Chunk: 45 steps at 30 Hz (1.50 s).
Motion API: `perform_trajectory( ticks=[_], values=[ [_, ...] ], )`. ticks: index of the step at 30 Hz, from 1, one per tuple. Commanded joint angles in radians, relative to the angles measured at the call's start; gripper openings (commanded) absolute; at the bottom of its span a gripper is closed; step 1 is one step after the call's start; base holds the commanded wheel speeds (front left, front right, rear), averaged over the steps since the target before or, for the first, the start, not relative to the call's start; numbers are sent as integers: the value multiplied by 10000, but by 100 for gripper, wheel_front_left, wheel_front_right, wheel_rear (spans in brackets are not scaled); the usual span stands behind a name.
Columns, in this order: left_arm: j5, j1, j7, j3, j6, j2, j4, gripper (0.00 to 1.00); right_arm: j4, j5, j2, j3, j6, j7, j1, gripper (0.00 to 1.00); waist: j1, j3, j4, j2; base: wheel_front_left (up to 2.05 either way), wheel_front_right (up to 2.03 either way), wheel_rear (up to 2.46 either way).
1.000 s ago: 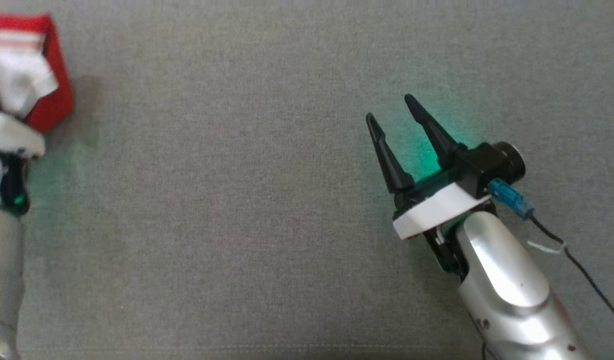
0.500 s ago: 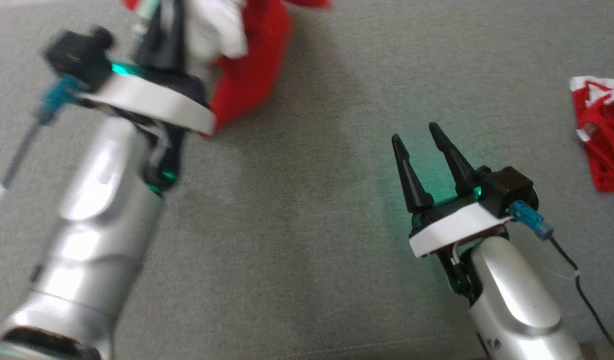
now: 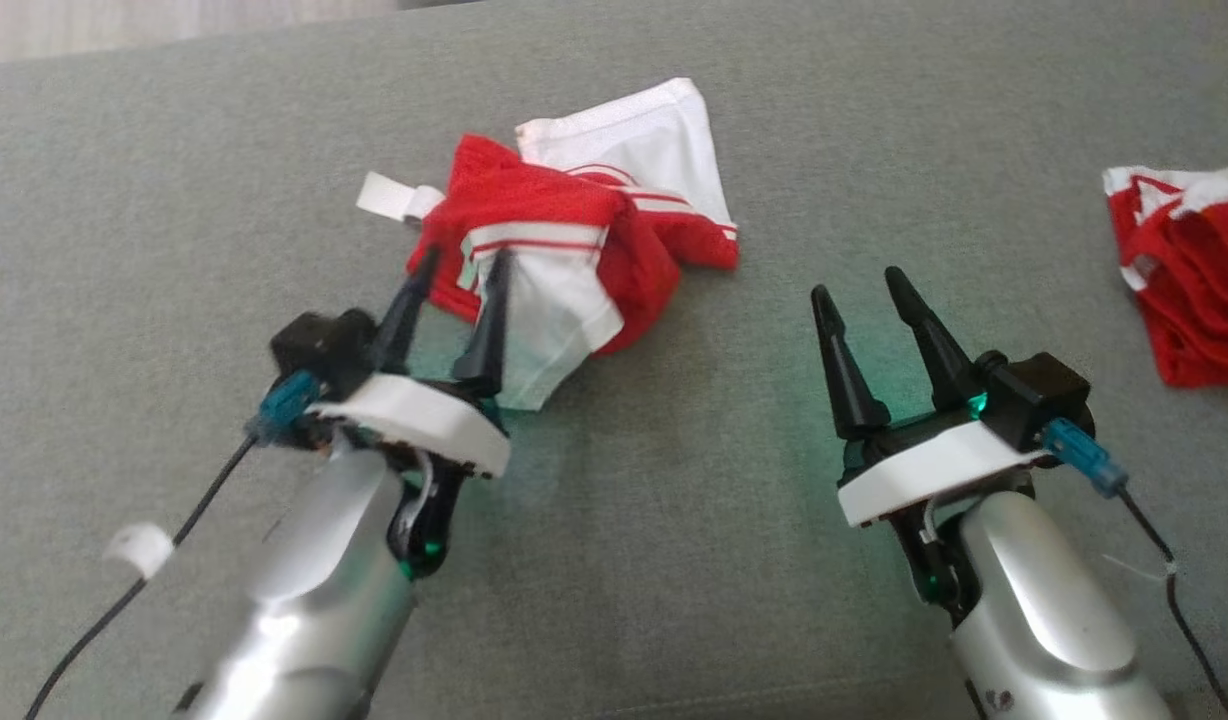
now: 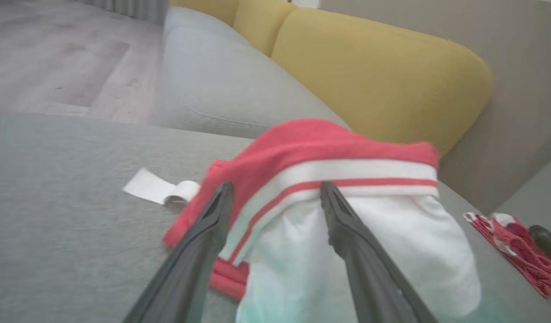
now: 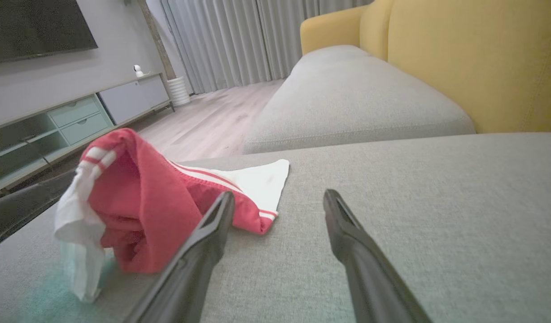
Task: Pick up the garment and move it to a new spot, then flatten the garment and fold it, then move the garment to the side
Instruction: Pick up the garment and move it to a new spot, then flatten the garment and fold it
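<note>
The garment (image 3: 564, 210) is a crumpled red and white piece lying on the grey cushion (image 3: 674, 560), with a white tag (image 3: 389, 195) sticking out at its left. My left gripper (image 3: 466, 258) is open, its two fingers spread over the garment's near white part; in the left wrist view the white and red fabric (image 4: 311, 143) lies between and beyond the fingers of that gripper (image 4: 275, 186). My right gripper (image 3: 857, 282) is open and empty over bare cushion, to the right of the garment. In the right wrist view the garment (image 5: 141, 197) sits left of this gripper (image 5: 279, 194).
Another red and white cloth (image 3: 1194, 290) lies at the cushion's right edge, and it appears low right in the left wrist view (image 4: 513, 242). A yellow sofa backrest (image 5: 477, 58) rises behind the seat. Wooden floor and a TV cabinet (image 5: 78, 116) lie beyond the cushion.
My left arm has moved, bringing the garment into the middle. My left gripper has gone from shut on the garment to open, and the garment now rests on the cushion. The right gripper stays open.
</note>
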Motion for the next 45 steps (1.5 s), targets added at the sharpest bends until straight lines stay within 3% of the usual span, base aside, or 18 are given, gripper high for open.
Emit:
perform_trajectory(
  ticks=[1,8,19,24,30,45],
  values=[
    [265,-205,-118,585,97,162,-418,100,-297,38,143,135,-7,-95,-76,100,0,5,150,-1,0,0,0],
    [1844,1386,-122,2257,181,329,-1459,100,-209,5,143,98,-7,-95,-88,100,0,-129,632,-1,0,0,0],
    [3646,3960,-123,4933,369,-265,-2864,100,18,-93,143,-157,-7,-95,324,100,0,-811,1086,-1,0,0,0],
    [4360,4862,-123,5699,403,-424,-3353,100,178,-156,143,-343,-7,-95,698,100,0,-1246,1090,-1,0,0,0],
    [4655,5568,-123,6052,282,-468,-3493,100,361,-149,143,-350,-7,-95,1174,100,0,-1653,1050,-1,0,0,0],
    [4356,5515,-124,5480,404,-473,-3595,100,369,-226,143,-71,-7,-95,1183,100,0,-1501,1175,-1,0,0,0]
  ],
)
